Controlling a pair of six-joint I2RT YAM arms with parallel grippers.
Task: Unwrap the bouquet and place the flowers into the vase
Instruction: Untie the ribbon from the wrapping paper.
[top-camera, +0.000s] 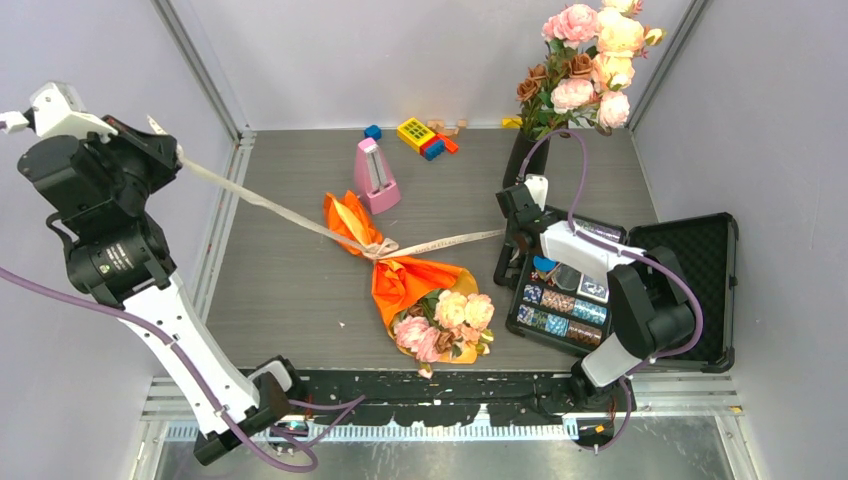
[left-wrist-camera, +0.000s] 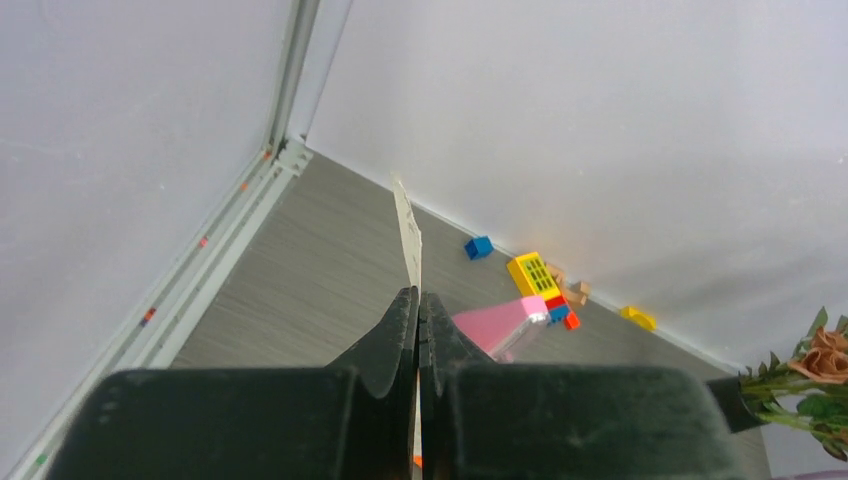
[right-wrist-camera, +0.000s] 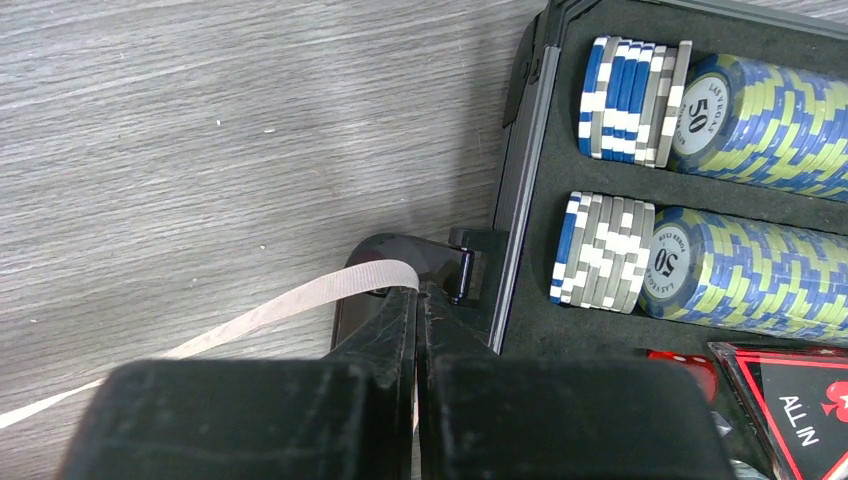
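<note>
**Ribbon held taut from both ends to free the knot.**
Left fingers are clamped shut on one ribbon end, lifted high; right fingers are clamped shut on the other, low beside the chip case. The bouquet lies wrapped on the worktop between the two sets of fingers, so the opposed pull should loosen its tie. The vase stands just beyond the right fingers.

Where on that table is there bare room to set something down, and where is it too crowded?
Widest bare patch: front left, between the left arm, the stretched ribbon and the bouquet. A smaller one: back left, between ribbon, wall and metronome. Crowded: the right side, with vase, chip case and right arm.
</note>
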